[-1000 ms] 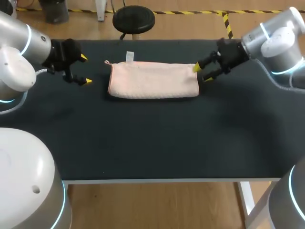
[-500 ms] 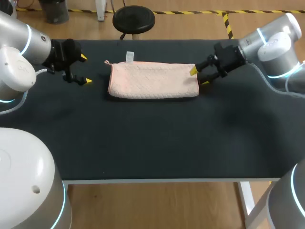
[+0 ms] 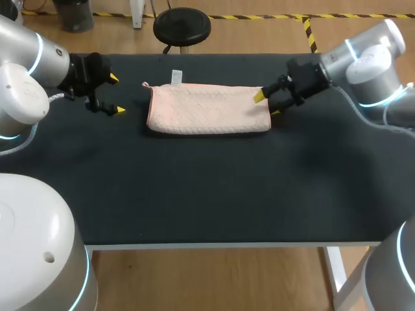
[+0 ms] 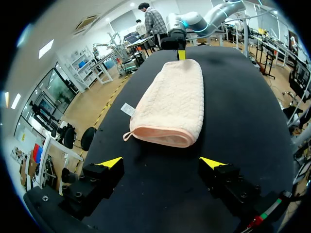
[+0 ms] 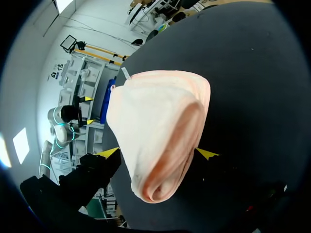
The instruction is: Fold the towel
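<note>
A pale pink towel point(image 3: 207, 109) lies folded into a long strip on the black table, a white tag point(image 3: 176, 77) at its far left corner. My right gripper point(image 3: 267, 103) is open at the towel's right end. In the right wrist view the rolled end of the towel point(image 5: 160, 131) sits between the spread fingers of the right gripper point(image 5: 158, 153), one yellow tip on each side. My left gripper point(image 3: 117, 94) stands open a short way left of the towel. In the left wrist view the towel point(image 4: 172, 104) lies ahead of the left gripper point(image 4: 162, 162), with nothing between its fingers.
The black table top point(image 3: 207, 188) stretches wide in front of the towel to the near edge. My left arm point(image 5: 68, 116) shows small beyond the towel in the right wrist view, and my right arm point(image 4: 177, 39) at the towel's far end in the left wrist view.
My right gripper has moved left, so its open fingers now straddle the towel's right end. The left arm and the towel have not moved.
</note>
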